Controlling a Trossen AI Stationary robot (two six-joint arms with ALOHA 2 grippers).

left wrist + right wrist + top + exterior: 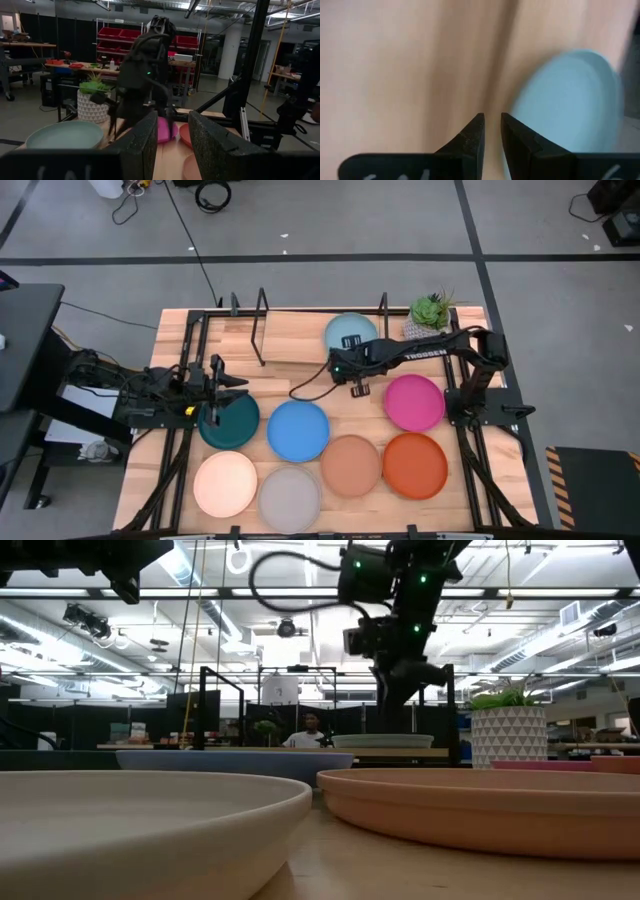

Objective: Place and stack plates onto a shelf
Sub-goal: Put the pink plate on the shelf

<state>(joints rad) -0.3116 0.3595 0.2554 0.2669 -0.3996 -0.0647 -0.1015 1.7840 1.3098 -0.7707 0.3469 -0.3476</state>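
Grey plate [140, 830] nearest the low camera, peach plate [490, 808] beside it.

Writing: pale lettering on my right forearm, reads about as "TROSSEN".

Containers: white patterned pot [508, 735] with the green plant [432, 309], at the shelf's [300, 340] right end. Light blue plate [349, 333] lies flat on the shelf's wooden board, nothing in it.

My right gripper [359, 387] hangs just in front of the shelf, near that plate's front rim and apart from it; fingers [470, 136] a narrow slit apart, pinching nothing.

My left gripper [225, 387] sits over the dark teal plate's [229, 420] rear edge, left front of the shelf; fingers [142, 142] spread, empty.

Blue [298, 430], magenta [415, 402], orange-red [414, 465] and cream [289, 497] plates lie on the table in front of the shelf.
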